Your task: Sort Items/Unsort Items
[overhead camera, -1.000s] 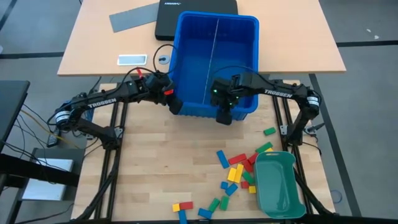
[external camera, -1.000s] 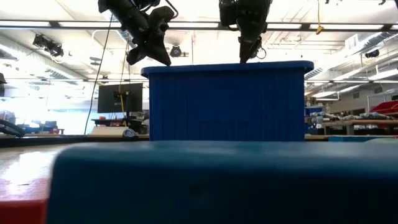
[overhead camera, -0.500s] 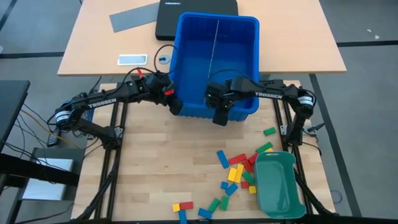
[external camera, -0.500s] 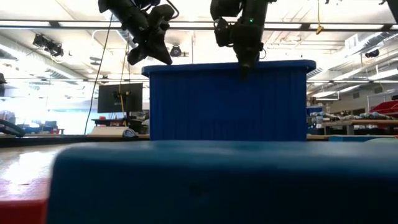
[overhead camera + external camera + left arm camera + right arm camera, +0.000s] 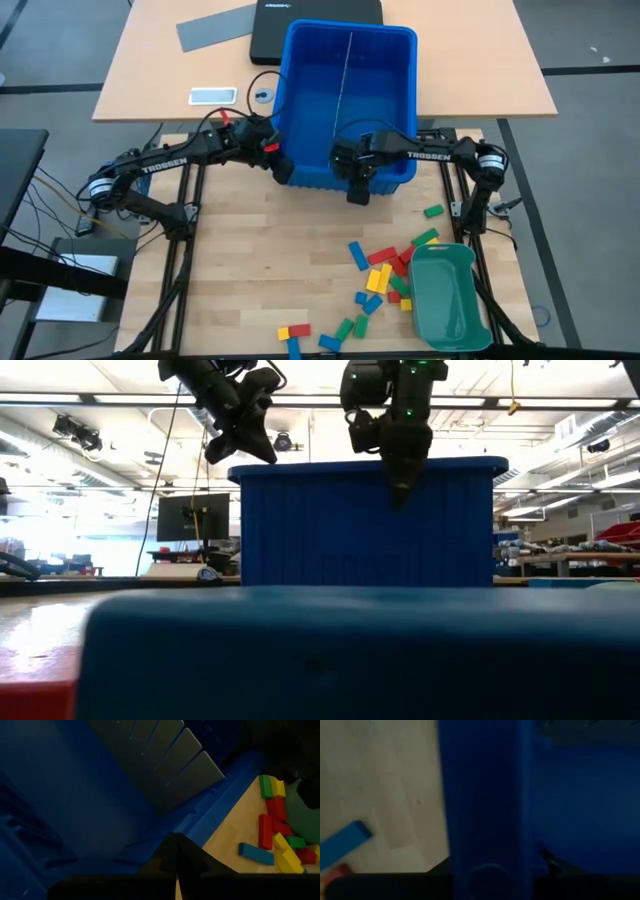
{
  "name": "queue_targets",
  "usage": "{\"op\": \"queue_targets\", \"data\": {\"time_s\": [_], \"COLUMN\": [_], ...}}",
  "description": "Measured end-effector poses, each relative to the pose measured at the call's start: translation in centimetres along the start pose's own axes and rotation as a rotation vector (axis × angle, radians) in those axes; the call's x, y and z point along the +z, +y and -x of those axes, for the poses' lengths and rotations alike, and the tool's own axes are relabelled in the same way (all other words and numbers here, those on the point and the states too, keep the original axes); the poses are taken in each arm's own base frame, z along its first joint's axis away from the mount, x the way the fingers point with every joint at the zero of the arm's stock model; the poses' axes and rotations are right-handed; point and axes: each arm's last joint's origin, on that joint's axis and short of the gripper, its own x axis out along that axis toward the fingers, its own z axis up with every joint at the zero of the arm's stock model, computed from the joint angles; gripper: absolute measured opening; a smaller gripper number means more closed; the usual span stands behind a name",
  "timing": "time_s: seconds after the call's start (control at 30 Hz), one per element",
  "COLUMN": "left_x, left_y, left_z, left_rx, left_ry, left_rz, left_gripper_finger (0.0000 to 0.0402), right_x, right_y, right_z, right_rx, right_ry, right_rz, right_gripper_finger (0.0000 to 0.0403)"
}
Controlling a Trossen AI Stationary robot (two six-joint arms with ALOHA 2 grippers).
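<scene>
Far left: left claw [image 5: 281,168] pressed together, empty, hanging just above the near left corner of the blue bin [image 5: 283,70]. Not touching the rim, as far as the low view tells.

Middle: bin standing upright at the far edge of the wooden table [image 5: 250,260]. Nothing seen inside but a thin grey divider [image 5: 343,80] running down its middle.

Right of middle: right claw [image 5: 357,190] brought down over the bin's near wall, with the wall running between its two halves in the right wrist view. Gripped on it or loose: cannot tell.

Further right: blocks [image 5: 385,275] in red, yellow, green and blue, strewn flat on the table, well apart from the bin. Thickest just beside the green tray [image 5: 445,300], with a few strays toward the near edge and one green piece nearer the right arm. None seen in the bin or in the tray.

Step in hand, by the look of it: taking hold of the bin, not handling blocks. Sorting itself apparently not begun, or unsorting just finished.

Next move calls for a firm clamp on the near wall before any pull or lift. With one hold near the middle of that wall, likely to twist or tip. Steadier with the left claw opened and set on its corner first, then both arms moved together, bin kept level.
</scene>
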Motion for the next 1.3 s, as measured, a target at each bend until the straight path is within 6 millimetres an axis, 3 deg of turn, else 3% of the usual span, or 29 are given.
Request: {"op": "queue_targets", "data": {"time_s": [0.1, 0.57, 1.0, 1.3], "left_x": [0.0, 0.4, 1.1, 1.2], "left_y": [0.0, -0.2, -0.5, -0.5], "left_z": [0.0, 0.0, 0.1, 0.1], "left_rx": [0.0, -0.016, -0.037, -0.029], "left_ry": [-0.001, -0.041, -0.122, -0.127], "left_rz": [0.0, -0.005, -0.06, -0.061], "left_gripper_finger": [0.0005, 0.0005, 0.0005, 0.0005], "right_x": [0.0, 0.3, 0.5, 0.6], "right_y": [0.4, 1.7, 2.5, 2.5], "right_z": [0.0, 0.2, 0.4, 0.4], "right_rx": [-0.075, -0.338, -0.397, -0.4], "right_ry": [0.011, -0.01, -0.046, -0.036], "right_rz": [0.034, 0.045, 0.008, 0.08], "right_gripper_finger": [0.0064, 0.0065, 0.0066, 0.0066]}}
